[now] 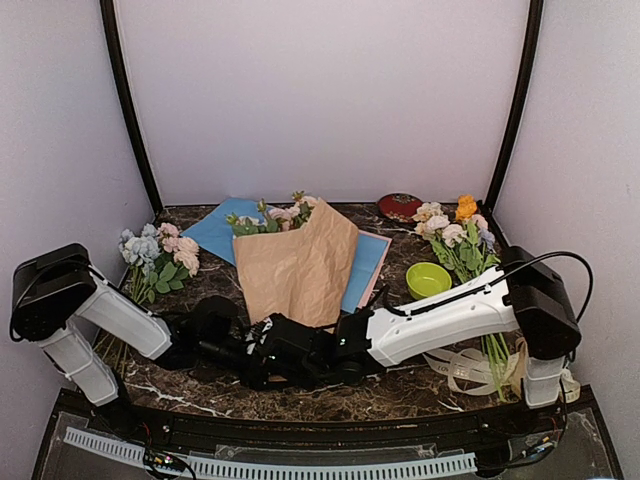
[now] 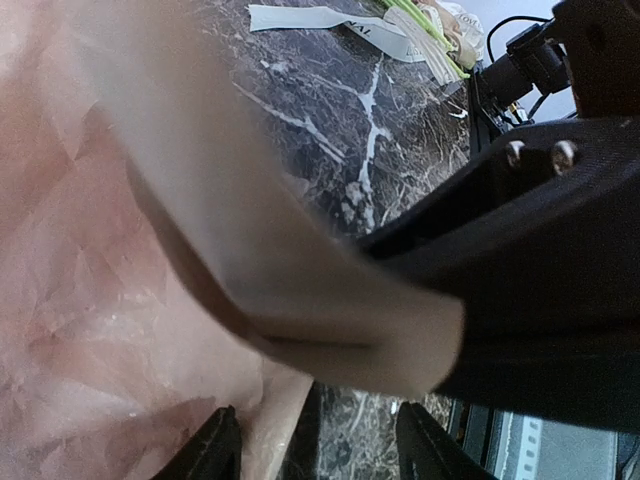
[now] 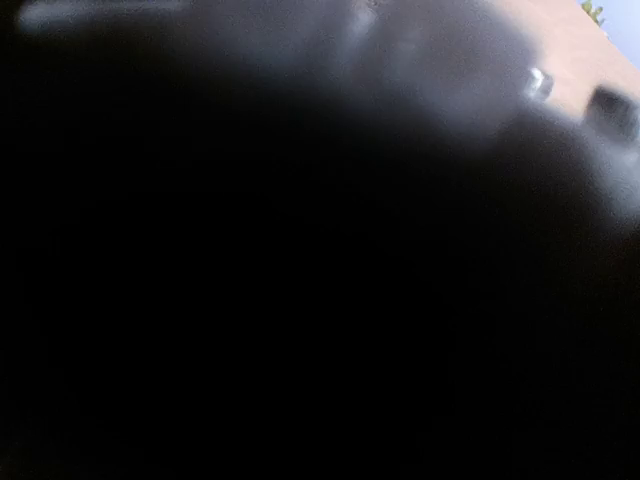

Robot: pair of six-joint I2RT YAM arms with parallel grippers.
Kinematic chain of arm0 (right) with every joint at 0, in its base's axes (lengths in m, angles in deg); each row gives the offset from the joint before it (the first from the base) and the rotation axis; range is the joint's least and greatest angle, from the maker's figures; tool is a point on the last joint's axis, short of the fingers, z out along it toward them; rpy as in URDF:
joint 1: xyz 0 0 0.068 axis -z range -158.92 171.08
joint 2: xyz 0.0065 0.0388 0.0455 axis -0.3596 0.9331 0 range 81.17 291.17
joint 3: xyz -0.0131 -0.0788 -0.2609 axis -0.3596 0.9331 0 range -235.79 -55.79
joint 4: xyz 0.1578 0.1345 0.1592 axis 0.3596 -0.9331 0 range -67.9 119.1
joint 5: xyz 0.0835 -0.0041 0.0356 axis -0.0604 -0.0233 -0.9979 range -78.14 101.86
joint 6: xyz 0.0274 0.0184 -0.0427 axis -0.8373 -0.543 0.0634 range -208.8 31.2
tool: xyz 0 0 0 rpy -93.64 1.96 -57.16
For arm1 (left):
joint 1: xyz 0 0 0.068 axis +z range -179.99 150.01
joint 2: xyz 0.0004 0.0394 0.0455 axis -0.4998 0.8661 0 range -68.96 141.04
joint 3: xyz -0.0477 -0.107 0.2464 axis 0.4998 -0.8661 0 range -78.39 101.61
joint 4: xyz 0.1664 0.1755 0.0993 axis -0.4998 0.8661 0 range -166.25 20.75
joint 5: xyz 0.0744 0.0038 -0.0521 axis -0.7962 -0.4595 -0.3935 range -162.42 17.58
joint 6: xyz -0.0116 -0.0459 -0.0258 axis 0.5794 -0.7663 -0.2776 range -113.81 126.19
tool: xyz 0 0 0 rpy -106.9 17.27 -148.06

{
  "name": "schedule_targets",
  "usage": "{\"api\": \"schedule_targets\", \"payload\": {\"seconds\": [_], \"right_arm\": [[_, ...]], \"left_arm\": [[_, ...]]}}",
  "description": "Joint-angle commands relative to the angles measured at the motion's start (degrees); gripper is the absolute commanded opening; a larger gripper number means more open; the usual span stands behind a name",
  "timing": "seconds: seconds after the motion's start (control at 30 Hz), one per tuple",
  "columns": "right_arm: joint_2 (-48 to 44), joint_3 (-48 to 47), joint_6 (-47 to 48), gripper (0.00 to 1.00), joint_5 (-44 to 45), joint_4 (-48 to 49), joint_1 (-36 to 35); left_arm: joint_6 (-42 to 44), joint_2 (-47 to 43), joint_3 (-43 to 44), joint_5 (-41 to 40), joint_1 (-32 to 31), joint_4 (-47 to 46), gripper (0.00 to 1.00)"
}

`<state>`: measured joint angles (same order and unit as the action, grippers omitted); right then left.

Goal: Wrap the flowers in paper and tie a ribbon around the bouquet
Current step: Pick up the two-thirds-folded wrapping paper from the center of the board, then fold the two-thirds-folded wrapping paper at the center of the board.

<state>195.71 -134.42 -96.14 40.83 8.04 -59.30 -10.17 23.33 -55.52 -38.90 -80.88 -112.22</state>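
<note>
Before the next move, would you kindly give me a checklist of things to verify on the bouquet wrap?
1. Flowers inside the paper cone: ok, blooms show at the top.
2. Left gripper open: ok, fingers apart, paper edge between them.
3. Right gripper gripping the paper: cannot tell; it is shut, but its own camera is blacked out.
4. Ribbon tied: not ok, it lies loose by the right arm's base.
5. Cone's lower tip closed: cannot tell, both grippers hide it.
</note>
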Motion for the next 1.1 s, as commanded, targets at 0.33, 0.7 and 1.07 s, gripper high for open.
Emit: {"api": "schedule_targets", "payload": {"seconds": [0.33, 0.7, 1.07], "right_arm": [[1.6, 3.6, 8.0, 0.00, -2.2, 4.3, 1.2], [1.2, 4.2, 7.4, 0.00, -2.1, 3.9, 2.3], [1.2, 0.6, 13.3, 0.00, 1.6, 1.5, 0.7]], "left_arm": [[-3.2, -23.9, -3.9, -4.1, 2.1, 9.8, 0.61], [-6.4, -24.0, -5.2, -16.9, 4.9, 16.5, 0.47], [-8.2, -14.1, -2.7, -25.4, 8.5, 17.6, 0.52]]}}
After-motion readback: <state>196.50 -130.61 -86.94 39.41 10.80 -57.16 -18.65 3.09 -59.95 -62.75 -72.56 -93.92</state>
